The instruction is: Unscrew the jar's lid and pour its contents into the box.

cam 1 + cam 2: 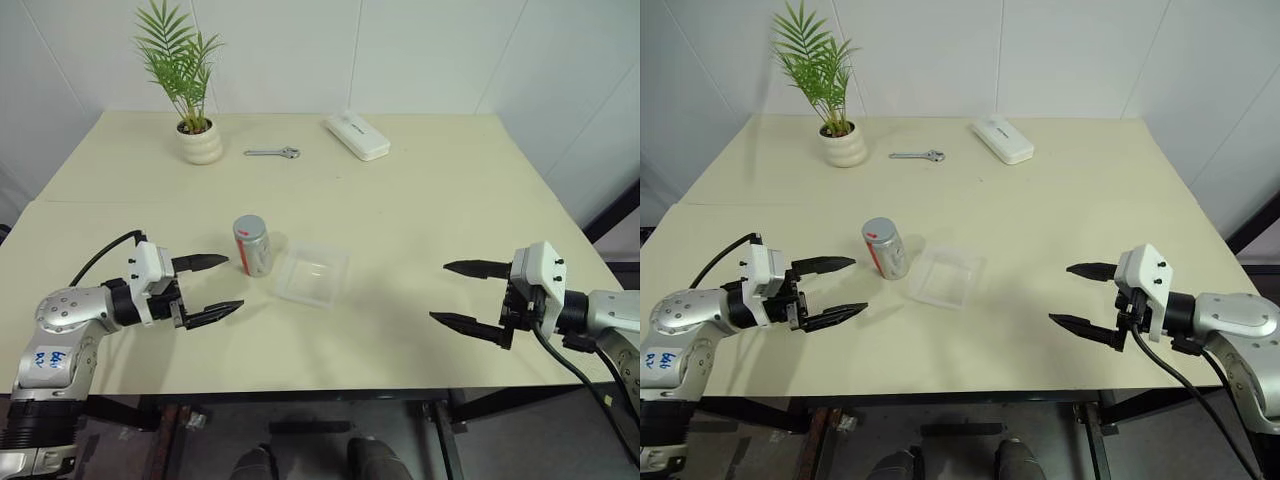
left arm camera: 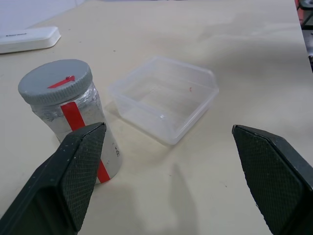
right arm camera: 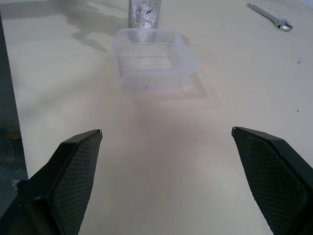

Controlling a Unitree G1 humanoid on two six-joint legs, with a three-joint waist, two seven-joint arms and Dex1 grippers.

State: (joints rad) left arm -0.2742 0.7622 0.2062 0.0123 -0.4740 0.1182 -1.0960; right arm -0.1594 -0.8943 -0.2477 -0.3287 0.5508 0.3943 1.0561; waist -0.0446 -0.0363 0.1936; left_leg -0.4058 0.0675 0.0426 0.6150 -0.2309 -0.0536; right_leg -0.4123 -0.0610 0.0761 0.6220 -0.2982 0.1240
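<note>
While both claws hung released, the left gripper [image 1: 212,288] nearest, the jar [image 1: 253,246] (rigid, light, likely slick) invited a body grip below its ribbed lid [image 2: 55,81].

- We see the box [image 2: 166,98] is thin clear glossy plastic
- the lid [image 2: 55,82] looks like matt grey ribbed plastic to us
- finger pads [image 2: 80,171] cross-hatched black
- table [image 1: 450,220] smooth matt

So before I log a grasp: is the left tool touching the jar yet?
Apart. The left eye view shows bare table between the left tool, standing open, and the jar.
</note>
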